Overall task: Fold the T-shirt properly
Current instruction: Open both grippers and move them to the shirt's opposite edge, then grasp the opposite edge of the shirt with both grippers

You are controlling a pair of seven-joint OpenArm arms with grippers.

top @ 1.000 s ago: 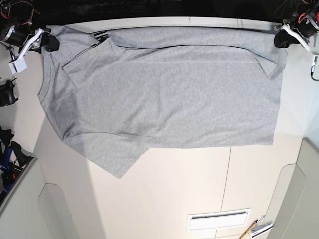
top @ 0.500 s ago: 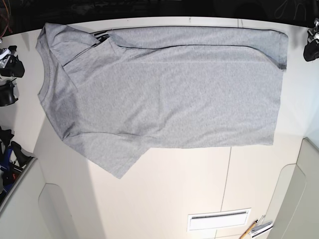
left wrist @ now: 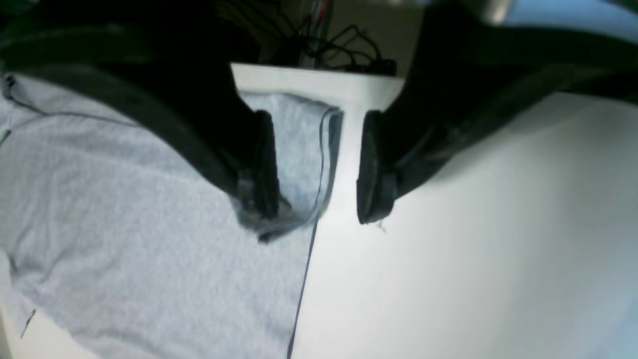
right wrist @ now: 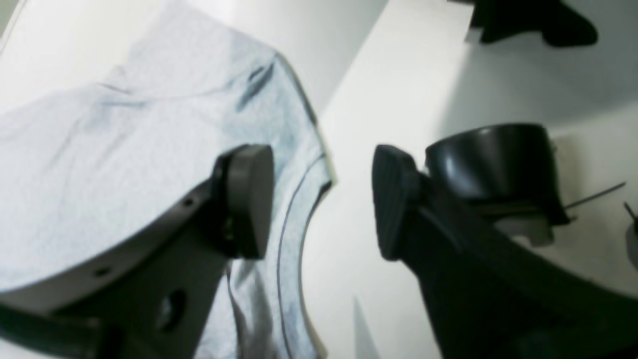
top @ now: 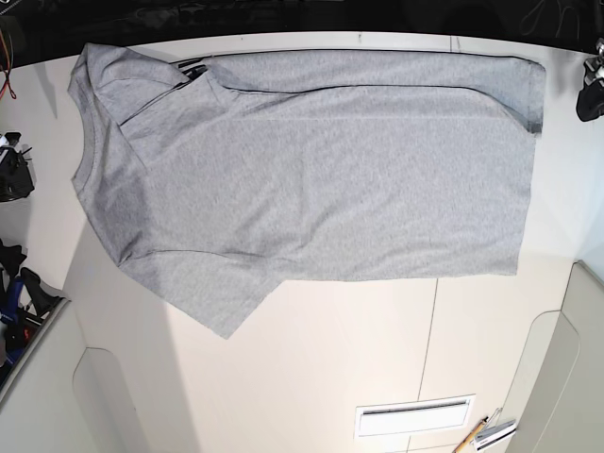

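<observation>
The heather-grey T-shirt [top: 311, 179] lies flat on the white table [top: 377, 359], plain side up, neck to the left, one sleeve [top: 222, 297] pointing to the front. A strip along its far edge is folded over. My left gripper [left wrist: 316, 167] is open and empty, hovering over the shirt's far right corner [left wrist: 299, 149]; in the base view it sits at the right edge [top: 590, 94]. My right gripper [right wrist: 321, 199] is open and empty beside the shirt's shoulder edge [right wrist: 294, 209]; in the base view it is at the left edge [top: 11, 160], off the cloth.
A black cup-shaped holder [right wrist: 493, 164] stands close to my right gripper's outer finger. Other dark fixtures [top: 28, 288] line the left table edge. A white slotted plate [top: 412, 415] and a pencil [top: 477, 436] lie at the front. Cables [left wrist: 349, 45] hang behind the table.
One second ago both grippers held the shirt's far corners. They have let go and drawn outward to the table's sides. The far right corner has settled flat.
</observation>
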